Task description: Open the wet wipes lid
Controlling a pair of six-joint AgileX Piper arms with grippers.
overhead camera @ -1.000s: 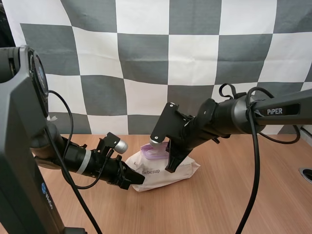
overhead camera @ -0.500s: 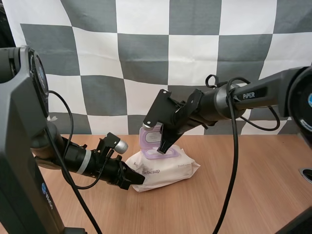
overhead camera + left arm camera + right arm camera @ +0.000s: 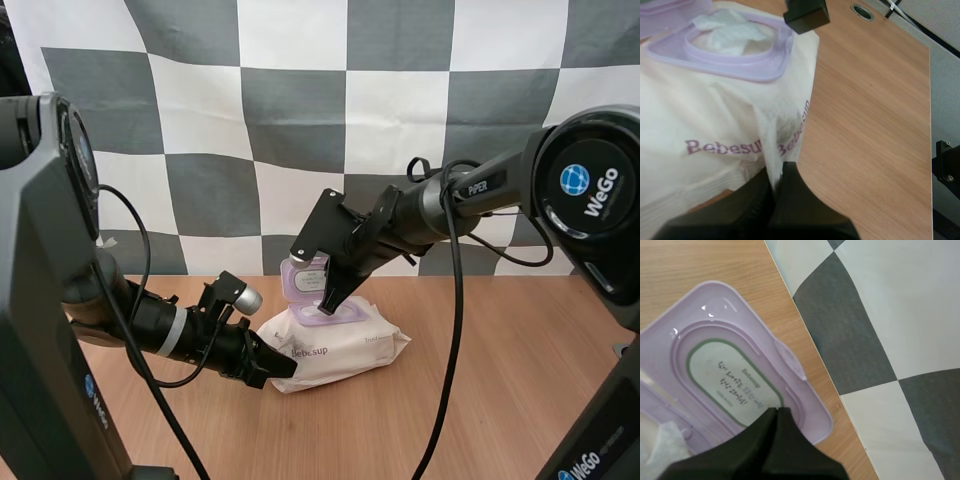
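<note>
While left tool pinches the pack edge, clenched right tool hides part of the raised lid.

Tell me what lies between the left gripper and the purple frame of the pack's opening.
In the left wrist view, only the cream wrapper of the wet wipes pack, printed Bebesup; the left gripper pinches its fold.

Built of matte black round links along the left arm, ringed at the forearm by a pale grey band. Housed at near left in a bulky dark grey base with a small blue round badge. Black too along the right arm, stamped with white "PiPER" lettering. Marked at the right with a blue emblem and a white "WeGo" mark. Tipped with plain black tapering fingers.
</note>
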